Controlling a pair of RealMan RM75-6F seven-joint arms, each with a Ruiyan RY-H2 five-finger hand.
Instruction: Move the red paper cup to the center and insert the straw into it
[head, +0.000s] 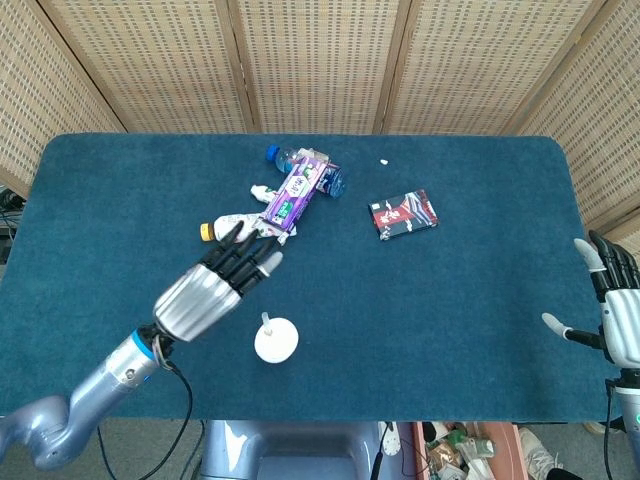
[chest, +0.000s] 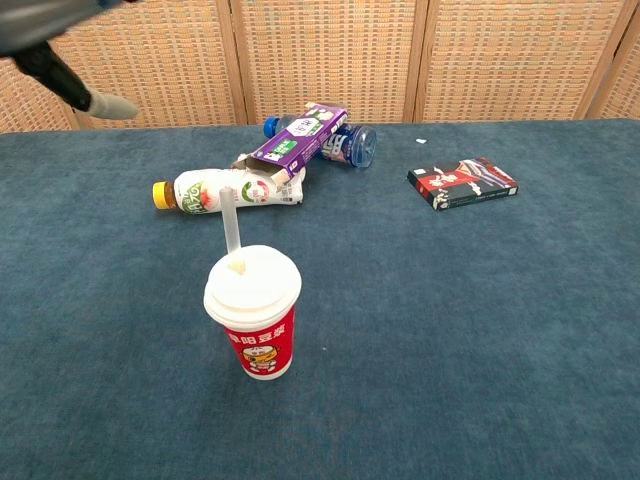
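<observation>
The red paper cup with a white lid stands upright near the table's front middle. A white straw sticks up out of the lid, leaning slightly left. My left hand hovers up and left of the cup with fingers stretched out straight and nothing in it; in the chest view only a fingertip shows at the top left. My right hand hangs at the table's right edge, fingers spread, holding nothing.
Behind the cup lie a white bottle with an orange cap, a purple carton and a blue-capped clear bottle. A dark red packet lies at the right. A small white scrap sits near the far edge.
</observation>
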